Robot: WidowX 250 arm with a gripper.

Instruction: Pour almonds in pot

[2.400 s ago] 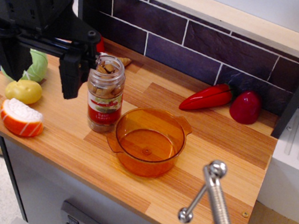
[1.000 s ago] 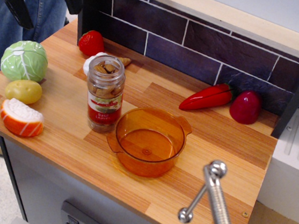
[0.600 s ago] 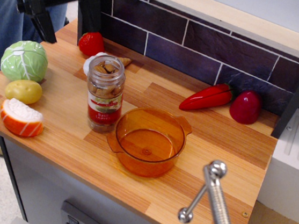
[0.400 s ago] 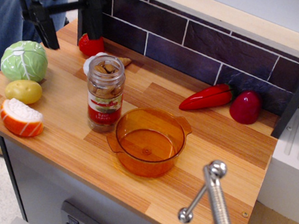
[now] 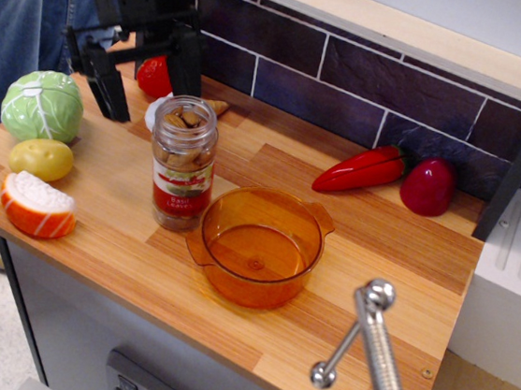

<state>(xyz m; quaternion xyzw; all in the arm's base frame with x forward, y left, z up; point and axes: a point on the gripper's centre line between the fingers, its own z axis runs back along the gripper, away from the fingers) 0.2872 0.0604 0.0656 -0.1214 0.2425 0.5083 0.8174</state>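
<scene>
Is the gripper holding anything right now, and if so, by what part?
Nothing is held. The gripper hangs open above the counter behind the jar of almonds, touching neither it nor the pot.

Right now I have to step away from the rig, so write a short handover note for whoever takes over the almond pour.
Gripper: open, empty, hanging above the back-left of the counter, behind the jar.
Almonds: all in the clear jar, which stands upright, untouched, just left of the pot.
Pot: near the front middle of the counter, empty.
Done: nothing poured.
Left: grasp the jar, lift it, tip it over the pot.
</scene>
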